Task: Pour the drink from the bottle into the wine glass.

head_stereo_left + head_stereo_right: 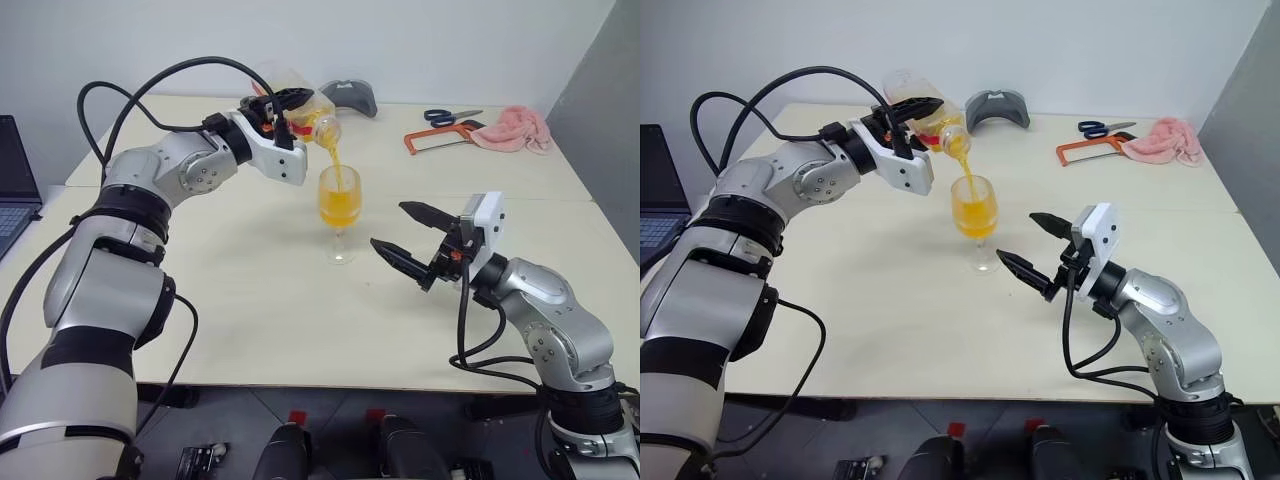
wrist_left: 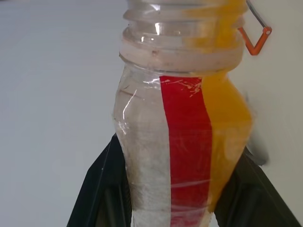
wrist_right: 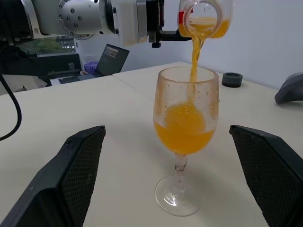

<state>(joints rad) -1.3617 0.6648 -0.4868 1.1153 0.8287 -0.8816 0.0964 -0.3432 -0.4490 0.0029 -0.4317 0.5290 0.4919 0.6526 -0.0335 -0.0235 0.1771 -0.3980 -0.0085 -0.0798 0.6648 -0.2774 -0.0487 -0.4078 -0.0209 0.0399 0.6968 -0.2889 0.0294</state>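
Your left gripper [image 1: 283, 106] is clamped on the bottle [image 1: 296, 104], tipped mouth-down over the wine glass [image 1: 339, 210] at mid-table [image 1: 250, 300]. The drink [image 3: 194, 52] streams into the bowl, which is about half full. Your right gripper [image 1: 408, 238] waits just beside the glass, fingers spread wide and empty. Well behind lie scissors [image 1: 450, 116], an orange hacksaw [image 1: 438, 138], a pink cloth [image 1: 512, 128] and a grey object [image 1: 347, 96]; nothing blocks the glass.

Bright, even light (soft shadows), sharp.
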